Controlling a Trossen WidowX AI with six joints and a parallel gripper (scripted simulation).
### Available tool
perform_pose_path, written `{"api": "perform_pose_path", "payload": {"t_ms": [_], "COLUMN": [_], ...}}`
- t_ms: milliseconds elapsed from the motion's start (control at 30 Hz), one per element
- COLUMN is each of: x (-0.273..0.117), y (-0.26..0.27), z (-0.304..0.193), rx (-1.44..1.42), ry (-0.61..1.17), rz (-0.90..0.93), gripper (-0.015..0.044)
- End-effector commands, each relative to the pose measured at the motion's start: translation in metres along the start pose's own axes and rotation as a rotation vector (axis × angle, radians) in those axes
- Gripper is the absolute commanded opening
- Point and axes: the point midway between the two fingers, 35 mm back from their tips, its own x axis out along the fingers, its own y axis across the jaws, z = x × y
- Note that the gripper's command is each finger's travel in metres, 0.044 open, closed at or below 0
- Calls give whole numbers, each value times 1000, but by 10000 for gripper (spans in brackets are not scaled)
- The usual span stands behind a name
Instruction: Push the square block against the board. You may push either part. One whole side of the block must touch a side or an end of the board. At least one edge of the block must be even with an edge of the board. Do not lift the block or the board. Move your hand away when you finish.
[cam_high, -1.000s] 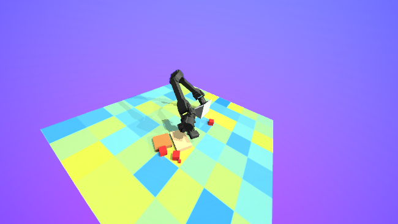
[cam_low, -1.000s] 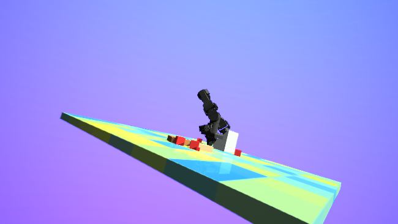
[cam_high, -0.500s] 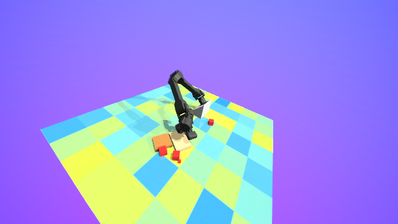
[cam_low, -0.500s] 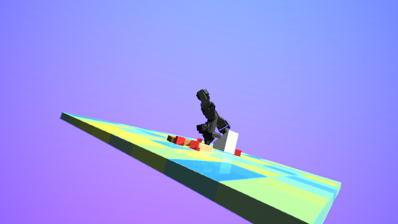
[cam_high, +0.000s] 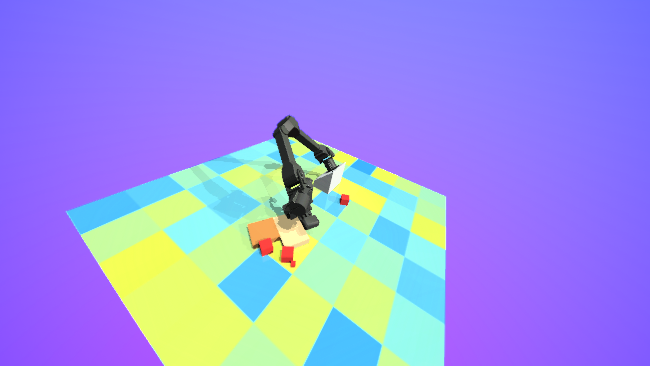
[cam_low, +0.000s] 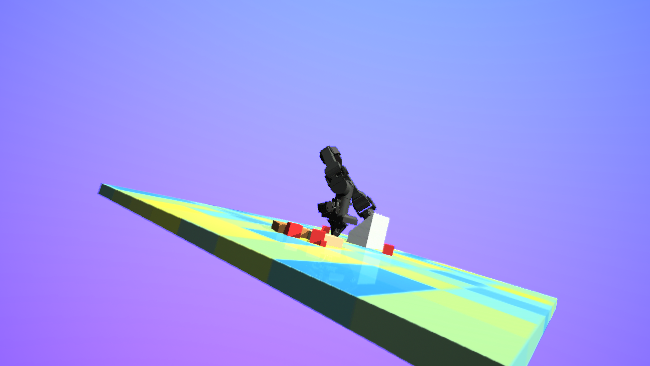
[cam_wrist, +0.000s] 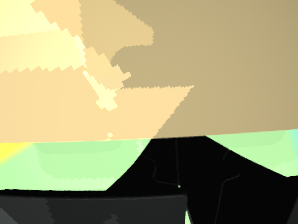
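An orange slab (cam_high: 262, 231) (cam_low: 278, 227) and a cream slab (cam_high: 296, 237) (cam_low: 334, 241) (cam_wrist: 50, 110) lie flat side by side. The orange one looks about square; I cannot tell surely which is block and which is board. Their facing sides look very close in the top view; whether they touch fully, or their edges are even, is too small to tell. My gripper (cam_low: 337, 233) (cam_wrist: 170, 132) is shut and empty, low at the cream slab's far side. In the wrist view the slab's edge hides the fingertips. The arm hides part of the slab's far end.
A red cube (cam_high: 266, 247) (cam_low: 294, 230) is close to the orange slab's front. Another red cube (cam_high: 287, 254) (cam_low: 317, 236) and a tiny one (cam_high: 293, 264) sit before the cream slab. A white panel (cam_high: 337, 176) (cam_low: 378, 231) stands behind the hand, near a red cube (cam_high: 344, 200) (cam_low: 388, 249).
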Motion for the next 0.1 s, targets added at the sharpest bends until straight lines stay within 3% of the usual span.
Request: {"api": "perform_pose_path", "payload": {"t_ms": [0,67], "x": [0,0], "y": [0,0], "z": [-2,-6], "rx": [5,4], "ry": [-7,-6], "rz": [-3,-3], "gripper": [0,0]}}
